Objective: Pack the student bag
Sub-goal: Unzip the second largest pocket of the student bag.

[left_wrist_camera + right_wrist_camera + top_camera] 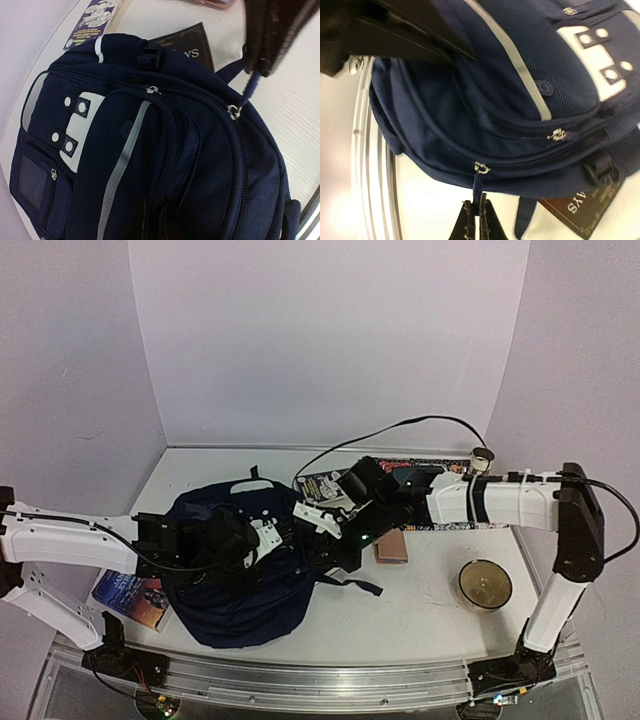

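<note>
Pinching zipper pull (479, 189) of backpack (240, 600), at eight o'clock on table (430, 615), with right claw (477, 222) clamped shut; left claw (238, 538) shut, grip on fabric unclear. Could lose pull or drag backpack if tugged unbraced.

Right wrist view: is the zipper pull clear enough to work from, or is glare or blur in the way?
Right wrist view: zipper pull and its blue cord sharp in the right gripper; left edge of frame blown out white. Left wrist view: same pull readable, the gripper above it dark and blurred. Top external view: the student bag is one dark mass, zippers lost.
</note>
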Available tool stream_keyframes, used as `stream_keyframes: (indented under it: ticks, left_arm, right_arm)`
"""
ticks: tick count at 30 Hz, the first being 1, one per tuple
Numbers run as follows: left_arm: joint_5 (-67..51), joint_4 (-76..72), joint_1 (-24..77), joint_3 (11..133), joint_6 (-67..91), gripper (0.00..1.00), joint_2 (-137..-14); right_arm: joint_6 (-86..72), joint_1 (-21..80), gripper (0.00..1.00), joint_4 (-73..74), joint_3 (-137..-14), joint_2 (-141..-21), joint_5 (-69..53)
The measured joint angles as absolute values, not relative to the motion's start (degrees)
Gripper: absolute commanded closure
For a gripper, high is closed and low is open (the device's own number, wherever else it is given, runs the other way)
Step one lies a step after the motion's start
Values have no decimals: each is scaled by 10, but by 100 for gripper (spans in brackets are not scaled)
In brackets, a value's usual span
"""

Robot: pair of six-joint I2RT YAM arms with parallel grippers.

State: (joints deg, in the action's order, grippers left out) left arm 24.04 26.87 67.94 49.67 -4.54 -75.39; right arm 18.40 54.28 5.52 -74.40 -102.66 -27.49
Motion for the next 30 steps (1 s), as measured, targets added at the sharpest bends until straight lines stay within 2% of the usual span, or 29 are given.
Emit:
stream_keyframes:
  ticks: [13,20,30]
  left_arm:
    - [248,279,657,608,202,100,-864]
    - [184,277,604,639,324,100,-868]
    - [93,242,545,663,459,100,-859]
  right_arm:
    - [51,627,100,-118,-640,-954,-133]
    - [-7,655,100,-213,-595,-938,-68]
    - [-31,697,100,-260,-609,-946,-27]
